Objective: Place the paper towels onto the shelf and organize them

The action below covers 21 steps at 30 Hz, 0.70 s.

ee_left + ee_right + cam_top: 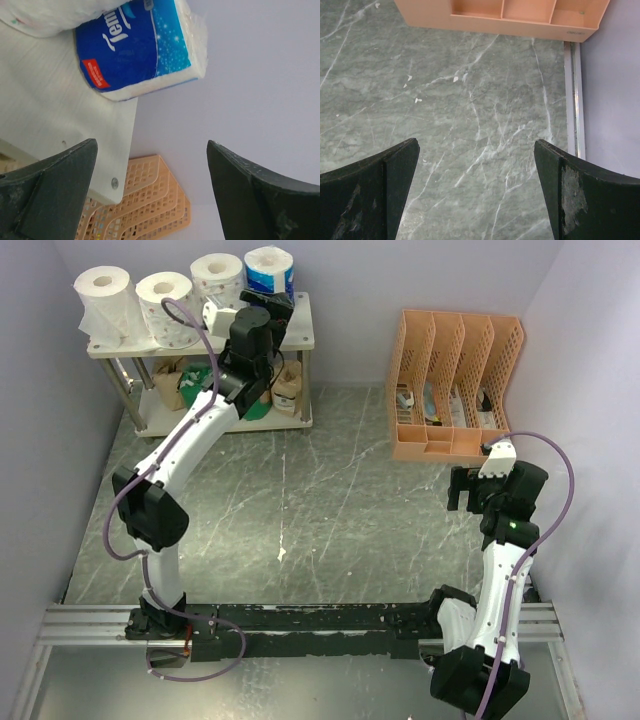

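Far left corner of the table (330, 520): the shelf (302, 335), two tiers, set against the walls. Left arm (190, 440) is stretched long from its base, with the wrist up at the right end of the top board. Left gripper (272, 302) is level with that board, its fingers (55, 185) spread wide with nothing between them. Right arm (500, 570) is folded upright on the right side. Right gripper (462, 490) points down over bare table just short of the orange file organizer (455, 380); fingers (370, 190) also spread, holding nothing.

Top board carries four of the paper towels (163, 295) in a row, each on end, long axis vertical, hollow core up. Rightmost is the blue-wrapped roll (269, 268), near the board's right end, just ahead of the left fingertips and clear of them. Lower tier holds tan bags (288, 380) and green bags (197, 380), partly hidden by the arm; can't tell which way they lie.
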Each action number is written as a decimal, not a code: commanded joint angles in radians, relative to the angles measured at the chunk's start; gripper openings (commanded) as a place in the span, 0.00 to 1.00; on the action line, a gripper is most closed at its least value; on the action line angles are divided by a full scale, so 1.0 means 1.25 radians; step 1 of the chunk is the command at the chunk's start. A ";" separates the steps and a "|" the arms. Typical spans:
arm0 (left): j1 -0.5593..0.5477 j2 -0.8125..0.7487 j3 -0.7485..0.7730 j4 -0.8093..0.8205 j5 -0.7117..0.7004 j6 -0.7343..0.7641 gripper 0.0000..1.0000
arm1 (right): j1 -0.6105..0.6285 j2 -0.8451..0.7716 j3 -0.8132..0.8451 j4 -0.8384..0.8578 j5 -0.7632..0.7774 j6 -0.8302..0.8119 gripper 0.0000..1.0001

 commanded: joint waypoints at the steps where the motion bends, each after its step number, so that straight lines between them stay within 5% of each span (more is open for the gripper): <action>1: -0.015 -0.086 -0.044 0.063 0.030 0.003 1.00 | -0.007 0.000 0.006 0.010 0.000 0.008 1.00; 9: -0.039 -0.197 -0.167 0.157 0.134 0.031 1.00 | -0.007 -0.012 0.007 0.012 0.001 0.015 1.00; 13: -0.093 -0.258 -0.243 0.284 0.142 0.271 1.00 | -0.007 -0.036 -0.003 0.027 -0.004 0.032 1.00; 21: -0.132 -0.345 -0.326 0.178 0.329 0.716 1.00 | -0.007 -0.041 -0.009 0.025 -0.009 0.028 1.00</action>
